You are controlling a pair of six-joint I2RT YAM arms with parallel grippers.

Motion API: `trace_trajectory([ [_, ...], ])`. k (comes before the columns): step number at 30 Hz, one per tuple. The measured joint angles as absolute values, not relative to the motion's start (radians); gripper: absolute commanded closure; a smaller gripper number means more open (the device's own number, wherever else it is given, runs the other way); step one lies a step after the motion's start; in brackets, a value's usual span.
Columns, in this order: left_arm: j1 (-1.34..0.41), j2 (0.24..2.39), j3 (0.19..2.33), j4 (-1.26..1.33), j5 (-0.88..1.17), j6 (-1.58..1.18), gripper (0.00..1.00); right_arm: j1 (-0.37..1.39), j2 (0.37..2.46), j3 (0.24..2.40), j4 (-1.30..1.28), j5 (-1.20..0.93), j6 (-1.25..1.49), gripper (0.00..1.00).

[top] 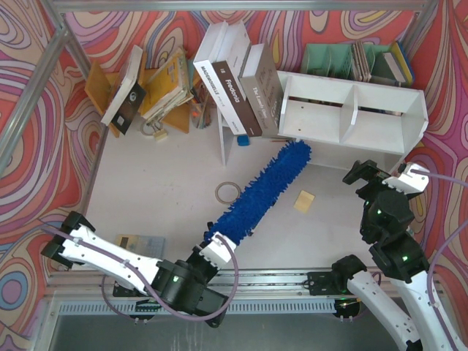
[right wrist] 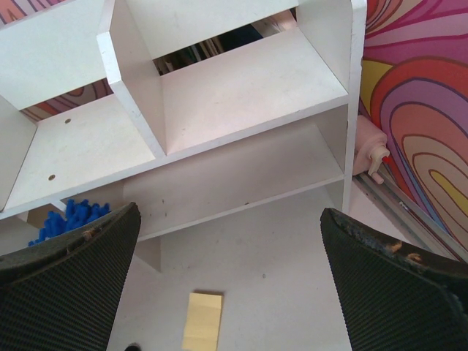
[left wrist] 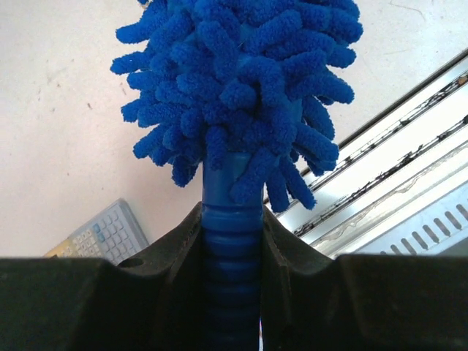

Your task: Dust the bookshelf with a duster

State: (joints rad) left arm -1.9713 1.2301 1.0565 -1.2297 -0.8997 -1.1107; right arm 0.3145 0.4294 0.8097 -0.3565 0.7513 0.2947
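At the near left of the table, my left gripper has its jaws pinched on the ribbed handle of the duster, pressing the blue grip from both sides. A calculator lies on the table just beside it. From there the fluffy head runs up and to the right across the open table. It passes a tape ring on its left and a small yellow card on its right. The tip meets the bookshelf at the lower front edge near its middle, and from above it looks to be touching. I'd call this the dusting stroke itself, at or near first contact. Next I should sweep the head rightward along that edge and into the compartments, keeping light pressure so the unit doesn't slide or tip. Books stand on its left part, so I must not jolt it. On the right, my right gripper hangs in front of the shelf's right compartment with its jaws spread wide, holding and touching nothing.
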Motion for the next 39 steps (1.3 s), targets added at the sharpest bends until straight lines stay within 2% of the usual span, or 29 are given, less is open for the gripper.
trace_trajectory([
  [10, -1.997, 1.159, 1.016, -1.386, -0.931, -1.35, 1.0, 0.315, 0.437, 0.81, -0.356, 0.751, 0.295, 0.01],
  [17, -1.969, 1.132, 0.991, -1.391, -0.936, -1.399, 1.0, 0.315, 0.441, 0.81, -0.356, 0.751, 0.295, 0.01],
  [29, -1.711, 1.151, 0.967, -1.088, -0.91, -1.118, 1.0, 0.315, 0.447, 0.81, -0.356, 0.751, 0.295, 0.01],
  [39, -1.574, 1.213, 0.966, -0.831, -0.872, -0.898, 1.0, 0.315, 0.447, 0.81, -0.356, 0.751, 0.295, 0.01],
])
